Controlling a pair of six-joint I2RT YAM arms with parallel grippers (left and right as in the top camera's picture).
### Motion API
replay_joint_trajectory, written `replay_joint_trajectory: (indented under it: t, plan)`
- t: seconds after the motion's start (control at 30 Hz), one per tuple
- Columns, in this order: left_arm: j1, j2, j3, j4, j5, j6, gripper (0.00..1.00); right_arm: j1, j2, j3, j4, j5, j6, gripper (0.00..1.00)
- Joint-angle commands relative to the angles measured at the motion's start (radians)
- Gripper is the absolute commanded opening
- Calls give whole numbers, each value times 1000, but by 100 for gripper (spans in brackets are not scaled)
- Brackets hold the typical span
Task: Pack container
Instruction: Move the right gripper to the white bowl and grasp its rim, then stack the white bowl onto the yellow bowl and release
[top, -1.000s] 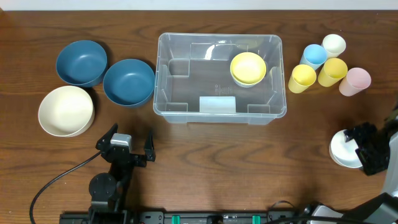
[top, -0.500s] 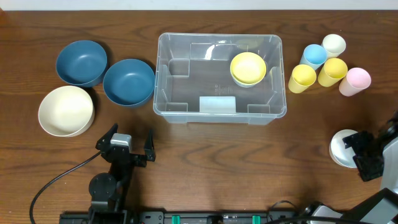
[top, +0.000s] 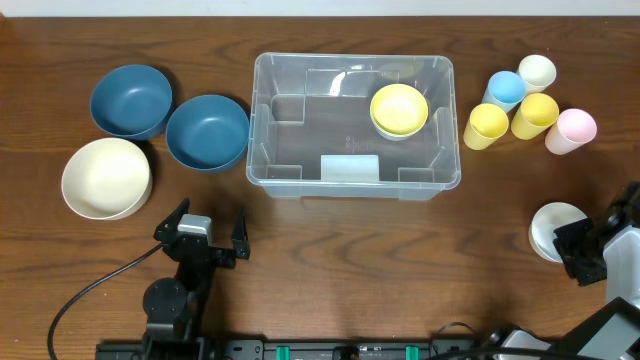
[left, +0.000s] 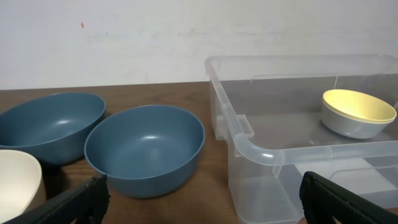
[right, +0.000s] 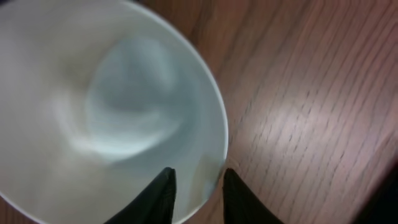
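The clear container stands at the table's middle back, and a yellow bowl sits in its right rear corner. At the right edge of the table a white bowl rests on the wood. My right gripper has its fingers narrowed over the bowl's rim: in the right wrist view one finger is inside the white bowl and the other outside, and the right gripper is still closing on the rim. My left gripper stands open and empty in front of the container's left corner.
Two blue bowls and a cream bowl lie left of the container. Several coloured cups stand upright at the back right. A black cable runs along the front left.
My right gripper slid toward the front right edge of the white bowl and its fingers began closing over the rim. The left arm stayed still.
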Motion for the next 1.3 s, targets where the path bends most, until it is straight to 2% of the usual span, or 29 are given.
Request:
replay_joint_trajectory:
  t: [0.0,0.27,0.33,0.4,0.67,0.87,0.97,1.1,1.27]
  plan:
    - [4,-5,-18,-34,14,17,98,-10,-10,-25,14,43,-1,27]
    - [4,-5,-18,-34,14,17,98,-10,-10,-94,88,43,0,27]
    - [4,-5,-18,-34,14,17,98,-10,-10,-101,103,43,0,18]
    - [4,-5,-18,-34,14,17,98,-10,-10,-100,110,43,-1,1]
    - [4,-5,-18,-34,14,17,98,-9,-16,-48,92,-38,-4,1]
    - [4,-5,-18,-34,14,17,98,26,-92,148,-25,-197,-40,1]
    - [4,-5,-18,-34,14,17,98,79,-138,301,-82,-280,-115,1]
    - [4,-5,-18,-34,14,17,98,214,-166,525,-142,-365,-205,1]
    - [4,-5,-18,-34,14,17,98,464,-156,709,-127,-272,-221,2]
